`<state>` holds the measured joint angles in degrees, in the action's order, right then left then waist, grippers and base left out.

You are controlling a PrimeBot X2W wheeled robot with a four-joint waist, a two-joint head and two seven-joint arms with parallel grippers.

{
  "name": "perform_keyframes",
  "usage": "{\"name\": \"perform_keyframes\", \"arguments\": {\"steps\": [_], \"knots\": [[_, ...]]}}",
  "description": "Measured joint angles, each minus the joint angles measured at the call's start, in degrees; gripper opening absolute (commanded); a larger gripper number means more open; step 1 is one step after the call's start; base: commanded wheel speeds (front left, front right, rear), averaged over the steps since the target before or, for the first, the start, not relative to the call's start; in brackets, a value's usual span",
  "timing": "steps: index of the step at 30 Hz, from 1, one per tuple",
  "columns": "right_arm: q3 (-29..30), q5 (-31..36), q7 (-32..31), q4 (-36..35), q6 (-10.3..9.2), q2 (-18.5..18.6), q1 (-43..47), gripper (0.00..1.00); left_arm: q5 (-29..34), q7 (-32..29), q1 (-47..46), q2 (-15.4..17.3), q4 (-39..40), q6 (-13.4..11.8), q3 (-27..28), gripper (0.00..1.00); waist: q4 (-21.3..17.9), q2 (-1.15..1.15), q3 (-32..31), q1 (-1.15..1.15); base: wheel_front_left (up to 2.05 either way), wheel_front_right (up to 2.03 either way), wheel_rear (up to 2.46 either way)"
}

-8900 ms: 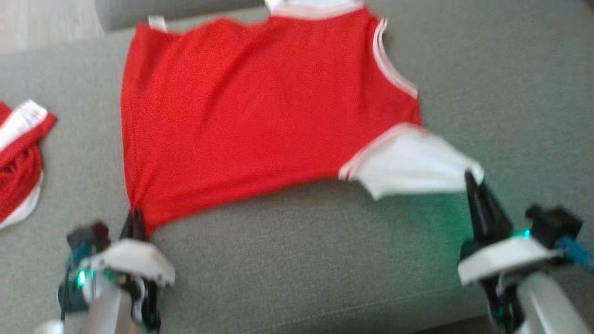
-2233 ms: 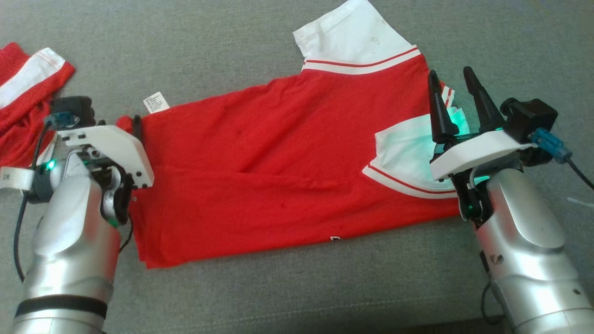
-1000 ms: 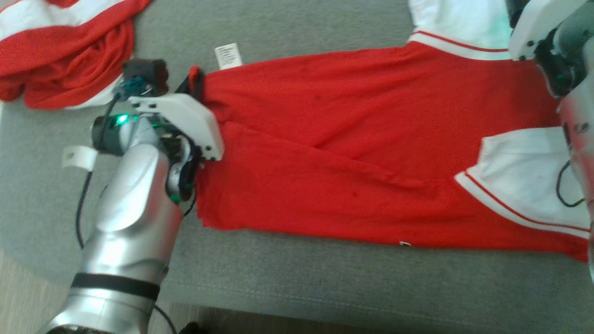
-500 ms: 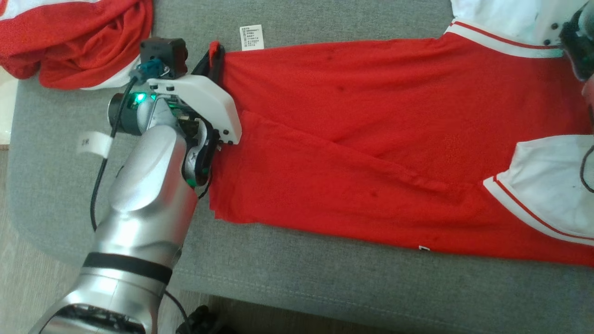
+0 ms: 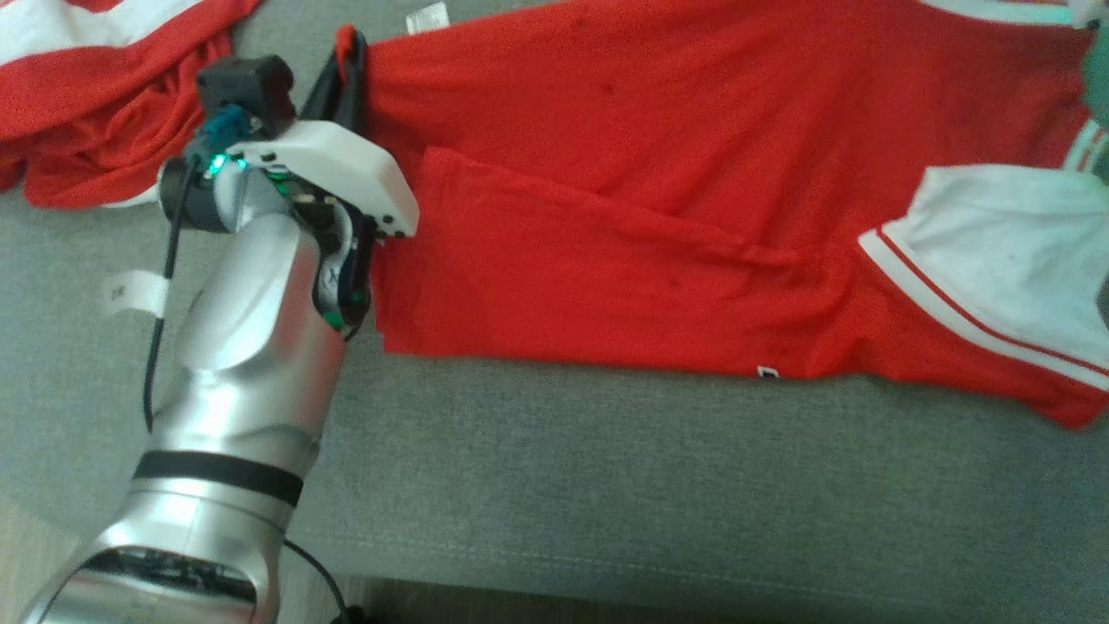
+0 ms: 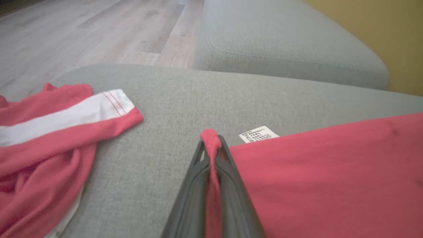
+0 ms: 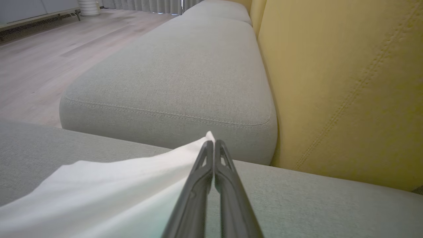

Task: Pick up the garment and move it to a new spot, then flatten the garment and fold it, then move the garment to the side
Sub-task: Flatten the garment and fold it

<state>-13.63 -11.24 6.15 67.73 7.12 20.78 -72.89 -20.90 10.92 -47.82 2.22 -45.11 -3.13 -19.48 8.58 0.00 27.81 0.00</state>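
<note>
Garment (image 5: 658,199), a red tee with white sleeves, lies pretty flat across the grey sofa cushion (image 5: 606,494), one layer folded over. Left gripper (image 6: 211,143) is pinched tight on the red hem corner by the care label (image 6: 259,135). Right gripper (image 7: 214,145) is clamped on the edge of a white sleeve (image 7: 115,185). A crumpled red shirt (image 5: 95,95) sits off to the left.

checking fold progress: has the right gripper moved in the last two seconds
Yes. Against the red shirt, the right gripper left the near white sleeve for the far white sleeve, away from the robot, shut on its edge.
</note>
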Motion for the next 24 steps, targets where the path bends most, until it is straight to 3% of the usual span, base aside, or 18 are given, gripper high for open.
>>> {"name": "perform_keyframes", "arguments": {"steps": [10,24], "knots": [[-1.27,-3.45,5.06,0.51,0.0,-3.75,2.28,0.0,0.0,3.35,0.05,1.52,-0.33,0.09,1.75,0.0,-4.04,0.0,-3.04,0.0,0.0,0.0,0.0],[-5.28,-21.11,8.04,-14.66,0.0,-4.83,28.99,0.0,2.19,3.37,16.36,3.74,4.71,0.0,6.44,0.0,-9.59,0.0,-10.91,0.0,0.0,0.0,0.0]]}}
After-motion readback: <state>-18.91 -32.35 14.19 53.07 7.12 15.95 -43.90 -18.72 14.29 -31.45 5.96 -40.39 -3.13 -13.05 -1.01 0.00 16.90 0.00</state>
